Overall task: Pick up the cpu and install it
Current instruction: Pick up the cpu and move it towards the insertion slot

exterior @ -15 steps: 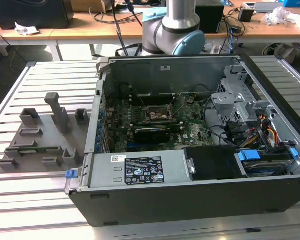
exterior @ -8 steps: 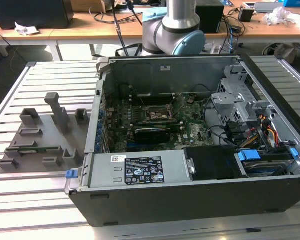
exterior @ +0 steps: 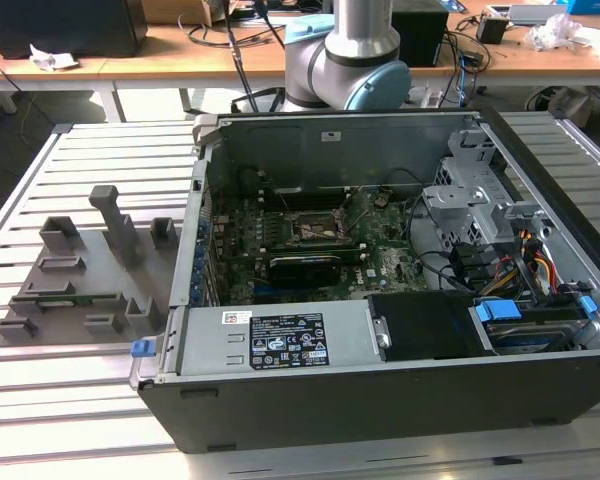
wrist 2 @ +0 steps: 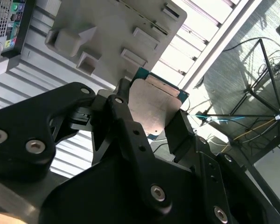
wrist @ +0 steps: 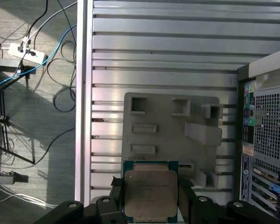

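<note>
The cpu (wrist: 150, 189) sits clamped between the jaws, its silvery-grey top with a thin green rim facing the camera in the first wrist view. In the second wrist view the cpu (wrist 2: 154, 105) is gripped at two opposite edges by the black fingers (wrist 2: 130, 126), one on each side. The jaws are set narrow, just the chip's width apart, and hold nothing else. The chip is lifted clear and touches no surface.

Past the tips of the jaws, well apart from the chip, lies a grey moulded holder (wrist: 168, 126) with square and slot-shaped pockets and a few raised posts. It rests on the slatted metal table (wrist: 163, 46).

Just beside the holder stands the open computer case (wrist: 266, 116), its perforated rear panel showing to one side of the jaws.

In the exterior view the computer case (exterior: 380, 390) lies open-side up on the table. Inside it is a green board carrying a square metal-framed socket (exterior: 313, 228) with a dark centre and, near that, a long black card (exterior: 305, 268). A bundle of cables and a drive bay with blue tabs (exterior: 500, 310) fill the end towards the exterior view's right. The arm (exterior: 355, 50) rises behind the case.
</note>
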You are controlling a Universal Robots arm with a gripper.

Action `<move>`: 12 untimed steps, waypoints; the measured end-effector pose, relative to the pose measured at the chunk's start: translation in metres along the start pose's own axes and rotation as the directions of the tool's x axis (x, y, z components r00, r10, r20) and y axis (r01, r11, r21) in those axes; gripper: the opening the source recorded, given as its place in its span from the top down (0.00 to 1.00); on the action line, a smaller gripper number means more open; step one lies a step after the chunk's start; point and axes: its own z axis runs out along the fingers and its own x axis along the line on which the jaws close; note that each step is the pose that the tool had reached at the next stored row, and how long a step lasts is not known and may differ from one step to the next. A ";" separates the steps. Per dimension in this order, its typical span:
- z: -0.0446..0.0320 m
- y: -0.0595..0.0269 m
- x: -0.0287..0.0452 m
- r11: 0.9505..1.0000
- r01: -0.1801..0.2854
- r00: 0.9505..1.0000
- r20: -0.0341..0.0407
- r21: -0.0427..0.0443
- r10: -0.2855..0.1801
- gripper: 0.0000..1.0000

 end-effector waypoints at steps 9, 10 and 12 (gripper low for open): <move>-0.0195 -0.0005 -0.0001 1.000 0.000 1.000 0.000 0.000 0.000 0.45; -0.0227 -0.0005 -0.0001 1.000 0.000 1.000 0.000 0.000 0.000 0.45; -0.0278 -0.0007 -0.0001 1.000 0.000 1.000 0.000 0.000 0.000 0.45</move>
